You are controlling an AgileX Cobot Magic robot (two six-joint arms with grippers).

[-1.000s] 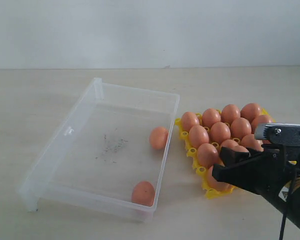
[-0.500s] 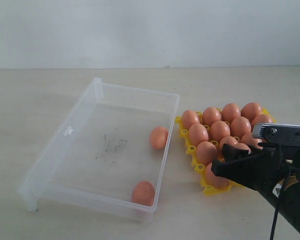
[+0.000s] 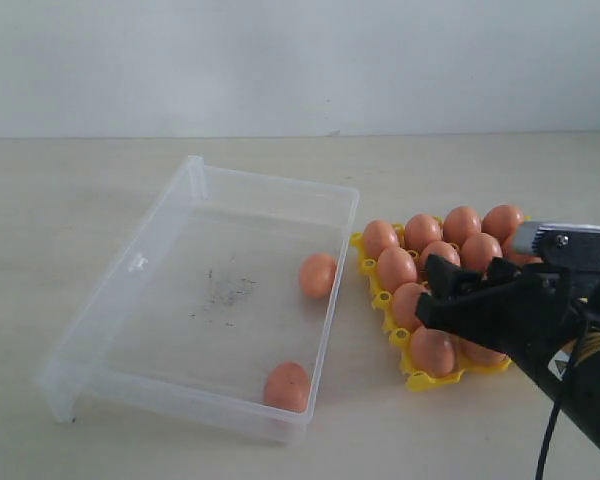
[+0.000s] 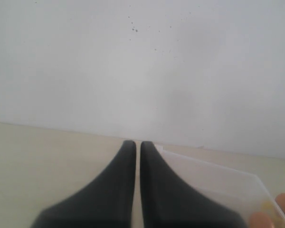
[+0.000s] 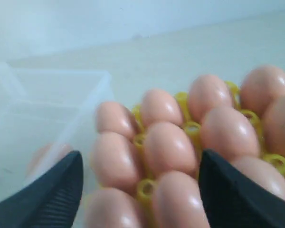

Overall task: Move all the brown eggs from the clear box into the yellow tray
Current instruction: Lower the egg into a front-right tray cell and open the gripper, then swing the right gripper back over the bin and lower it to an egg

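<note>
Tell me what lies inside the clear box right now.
The clear box holds two brown eggs: one egg by the wall nearest the yellow tray, another egg in the near corner. Dark scuffs mark its floor. Nothing covers the interior.

This looks like a plain robotics lab bench. A bare pale table (image 3: 60,200) meets a blank white wall (image 3: 280,60), and a black robot gripper (image 3: 428,292) trails a cable (image 3: 548,440).
</note>
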